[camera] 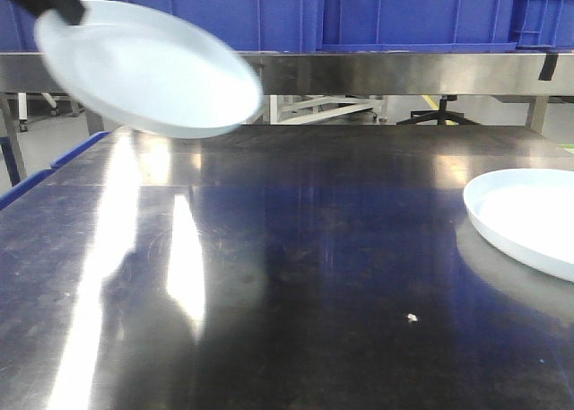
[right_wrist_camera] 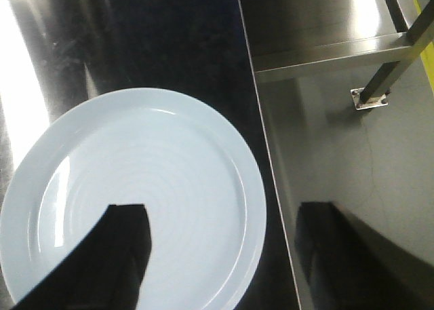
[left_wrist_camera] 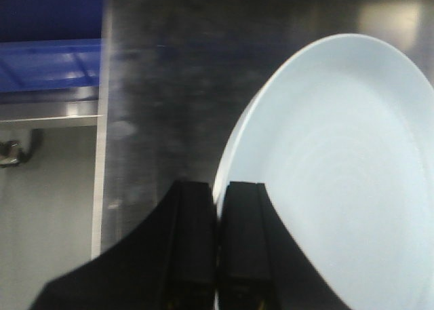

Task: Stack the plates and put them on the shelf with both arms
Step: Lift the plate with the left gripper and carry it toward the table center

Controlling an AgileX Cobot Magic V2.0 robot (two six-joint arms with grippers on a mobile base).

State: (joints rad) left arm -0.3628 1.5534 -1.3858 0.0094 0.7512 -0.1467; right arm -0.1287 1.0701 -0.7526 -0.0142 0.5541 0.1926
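The left tool (left_wrist_camera: 218, 208), pressed together on the rim, pinches the raised plate (camera: 148, 69), a glossy pale round dish tilted above the left rear of the surface (camera: 296, 275). The second plate (right_wrist_camera: 135, 195) lies flat at the right edge, with the right tool (right_wrist_camera: 222, 211) spread above it. Scratched, reflective steel lies open between the plates.

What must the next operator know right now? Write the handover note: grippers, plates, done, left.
Left gripper: shut on the rim of the lifted plate, which is held tilted in the air above the left side of the table.
Right gripper: open, over the second plate, not gripping it.
The second plate lies flat on the table, near its right edge.
Done: one plate picked up.
Left: stack the plates, then shelve them with both arms.
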